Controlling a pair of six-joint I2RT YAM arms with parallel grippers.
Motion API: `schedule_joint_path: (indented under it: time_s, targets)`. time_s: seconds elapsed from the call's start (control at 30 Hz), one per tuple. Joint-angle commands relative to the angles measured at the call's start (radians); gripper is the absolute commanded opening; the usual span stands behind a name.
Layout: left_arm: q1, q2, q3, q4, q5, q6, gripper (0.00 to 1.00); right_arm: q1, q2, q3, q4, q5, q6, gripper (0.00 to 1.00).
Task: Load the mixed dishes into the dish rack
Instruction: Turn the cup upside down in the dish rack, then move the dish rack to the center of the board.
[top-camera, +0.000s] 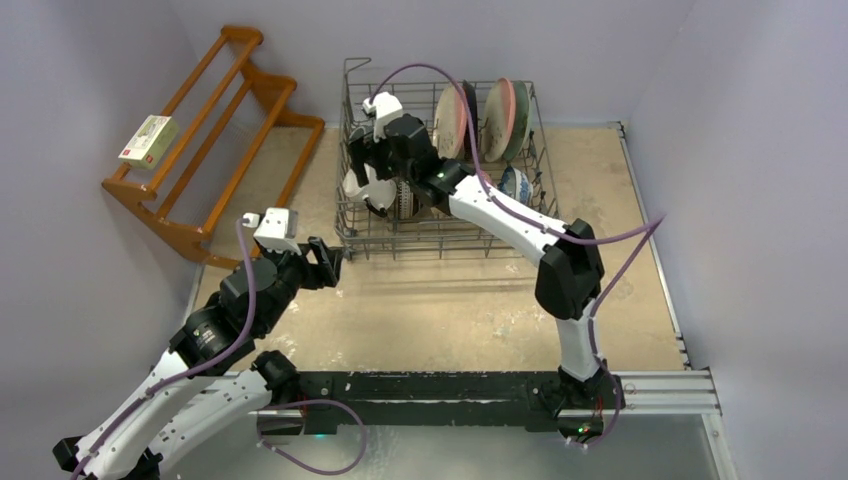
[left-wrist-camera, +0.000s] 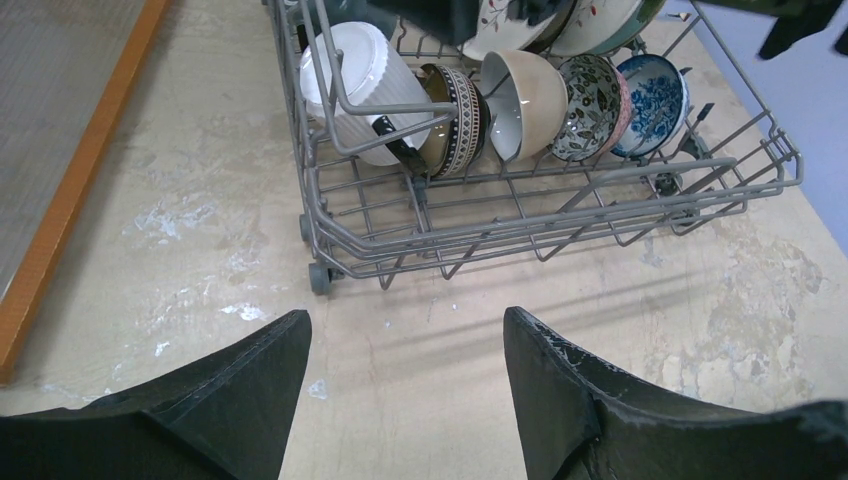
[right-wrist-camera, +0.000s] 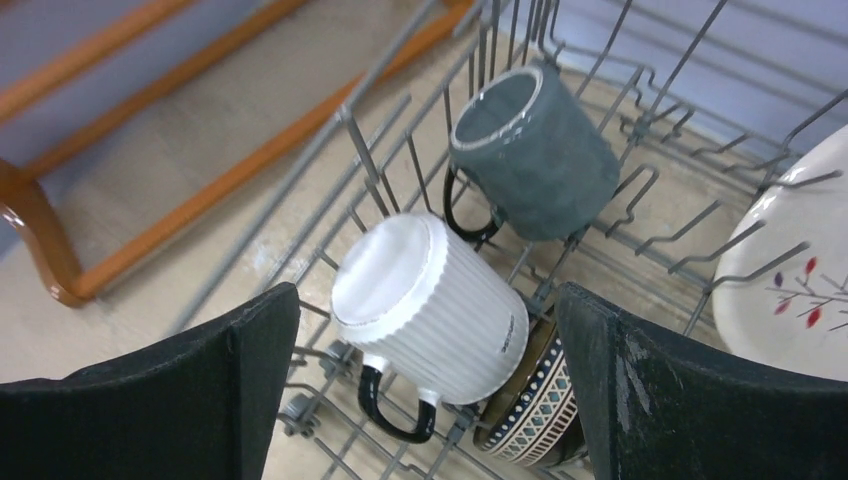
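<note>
The grey wire dish rack (top-camera: 450, 245) stands at the back of the table. It holds upright plates (top-camera: 452, 120), a white ribbed mug (right-wrist-camera: 430, 310), a dark teal mug (right-wrist-camera: 540, 160), a patterned bowl (right-wrist-camera: 535, 420) and a branch-motif plate (right-wrist-camera: 790, 280). The left wrist view shows the white mug (left-wrist-camera: 365, 90), a beige bowl (left-wrist-camera: 530, 100), a floral bowl (left-wrist-camera: 590, 105) and a blue bowl (left-wrist-camera: 650, 100) in a row. My right gripper (right-wrist-camera: 428, 292) is open and empty, just above the white mug, over the rack's left end (top-camera: 375, 175). My left gripper (left-wrist-camera: 405, 325) is open and empty over bare table before the rack's front left corner (top-camera: 325, 262).
A brown wooden slatted shelf (top-camera: 215, 130) with a small box (top-camera: 148, 140) on it leans at the back left. Walls close in the table on the left, back and right. A black rail (top-camera: 450, 388) runs along the near edge.
</note>
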Motion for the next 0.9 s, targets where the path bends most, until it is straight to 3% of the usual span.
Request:
schedule_joint_path:
  time_s: [0.0,0.33,0.63,0.77,0.87]
  targets:
    - [0.006,0.003,-0.005,0.016,-0.014,0.012,0.69,0.001,-0.077,-0.004,0.068,0.048,0.052,0.99]
    - [0.006,0.036,-0.004,0.016,-0.020,0.008,0.69,0.001,-0.230,-0.159,0.077,0.117,0.120,0.99]
    - [0.006,0.087,0.005,0.019,-0.042,-0.013,0.69,0.000,-0.438,-0.356,0.077,0.286,0.120,0.99]
    - [0.006,0.118,0.013,0.026,-0.062,-0.020,0.82,-0.010,-0.531,-0.444,0.075,0.344,0.122,0.99]
    - [0.006,0.164,0.035,0.022,-0.058,-0.022,0.83,-0.020,-0.603,-0.502,0.060,0.360,0.125,0.99]
